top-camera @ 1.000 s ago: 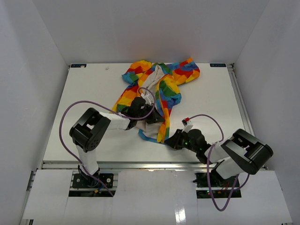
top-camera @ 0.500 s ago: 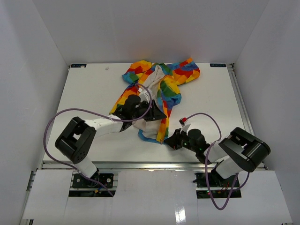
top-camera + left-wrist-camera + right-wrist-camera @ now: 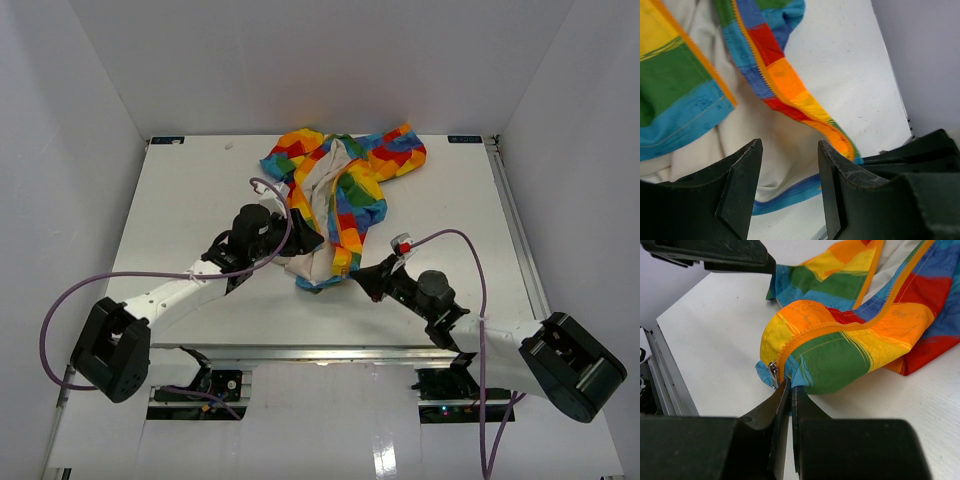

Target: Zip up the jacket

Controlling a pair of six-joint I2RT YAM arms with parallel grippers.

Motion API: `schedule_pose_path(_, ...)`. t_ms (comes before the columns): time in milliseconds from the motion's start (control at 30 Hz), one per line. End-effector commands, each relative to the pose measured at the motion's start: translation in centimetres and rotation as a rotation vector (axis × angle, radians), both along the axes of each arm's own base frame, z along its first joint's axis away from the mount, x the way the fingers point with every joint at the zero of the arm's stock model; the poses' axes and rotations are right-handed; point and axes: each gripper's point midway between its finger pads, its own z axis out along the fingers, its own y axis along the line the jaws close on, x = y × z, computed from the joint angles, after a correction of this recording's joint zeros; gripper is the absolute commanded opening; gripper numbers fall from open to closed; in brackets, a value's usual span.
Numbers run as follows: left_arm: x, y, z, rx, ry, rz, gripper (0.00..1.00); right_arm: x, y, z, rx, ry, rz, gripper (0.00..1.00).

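In the top view, the jacket (image 3: 340, 195) lies on the table (image 3: 180, 220), reaching from the middle toward 12 o'clock, with its front open and the white lining showing. A second ago the left arm was folded with its elbow high. Now it is raised well above the table, and the left end effector (image 3: 296, 240) sits at the 8 o'clock side of the jacket. The right end effector (image 3: 362, 277) is at the 5 o'clock corner of the jacket. The lower hem, which reached further toward 6 o'clock before, is now bunched and drawn a little toward 12 o'clock.

In the left wrist view, the left end effector (image 3: 787, 185) has let go. Its fingers (image 3: 742, 185) stand apart with nothing between them, over the lining and the yellow zipper edge.

In the right wrist view, the right end effector (image 3: 789, 392) has gone from slightly apart to pressed together. Its tips are at the blue hem, just at 5 o'clock of the zipper slider (image 3: 773, 374), and they seem to pinch this fabric.

I judge that the hold has passed from the left side to the right. The bottom of the zipper is now anchored, so the left end effector is free to take the slider. The zipper is not yet closed.
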Motion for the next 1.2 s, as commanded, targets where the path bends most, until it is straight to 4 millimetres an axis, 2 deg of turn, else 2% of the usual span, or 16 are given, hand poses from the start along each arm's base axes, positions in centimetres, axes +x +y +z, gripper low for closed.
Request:
schedule_pose_path(0, 1.1, 2.9, -1.7, 0.071, 0.004, 0.075, 0.59, 0.2, -0.9, 1.3, -0.015, -0.118, -0.023, 0.08)
schedule_pose_path(133, 1.8, 2.9, -3.2, 0.119, 0.006, 0.044, 0.59, -0.1, -1.2, 1.7, -0.010, -0.177, -0.018, 0.08)
schedule_pose_path(333, 3.7, 2.5, -4.8, 0.211, 0.028, 0.034, 0.59, 0.1, -1.9, 0.9, -0.018, -0.123, -0.058, 0.08)
schedule_pose_path(500, 6.2, 2.5, -5.9, 0.278, 0.069, 0.091, 0.61, -0.8, -2.7, -0.1, 0.017, -0.067, -0.079, 0.08)
schedule_pose_path(600, 7.0, 2.0, -7.0, 0.292, 0.100, 0.091, 0.61, -1.7, -3.5, -1.8, 0.010, -0.031, -0.082, 0.08)
schedule_pose_path(700, 7.6, 1.4, -8.5, 0.303, 0.146, 0.081, 0.61, -2.6, -4.2, -2.7, 0.030, -0.010, -0.085, 0.08)
schedule_pose_path(800, 7.9, 0.8, -10.8, 0.317, 0.204, 0.061, 0.61, -3.1, -4.5, -3.8, 0.022, 0.018, -0.082, 0.08)
schedule_pose_path(900, 7.7, 1.2, -13.3, 0.363, 0.257, 0.075, 0.60, -3.5, -4.5, -5.0, 0.003, 0.055, -0.076, 0.08)
schedule_pose_path(1000, 7.5, 2.9, -15.9, 0.456, 0.297, 0.116, 0.51, -4.1, -4.4, -5.6, -0.003, 0.075, -0.060, 0.08)
schedule_pose_path(1033, 7.5, 3.6, -16.5, 0.491, 0.300, 0.133, 0.41, -4.2, -4.4, -5.9, -0.011, 0.080, -0.058, 0.08)
schedule_pose_path(1100, 7.5, 4.7, -17.0, 0.533, 0.296, 0.166, 0.12, -4.5, -4.4, -6.6, -0.033, 0.091, -0.048, 0.08)
schedule_pose_path(1133, 7.4, 5.1, -16.9, 0.539, 0.293, 0.179, 0.04, -4.7, -4.3, -6.7, -0.037, 0.089, -0.040, 0.08)
schedule_pose_path(1167, 7.5, 5.2, -16.4, 0.532, 0.280, 0.189, 0.00, -4.8, -4.3, -6.8, -0.041, 0.086, -0.033, 0.08)
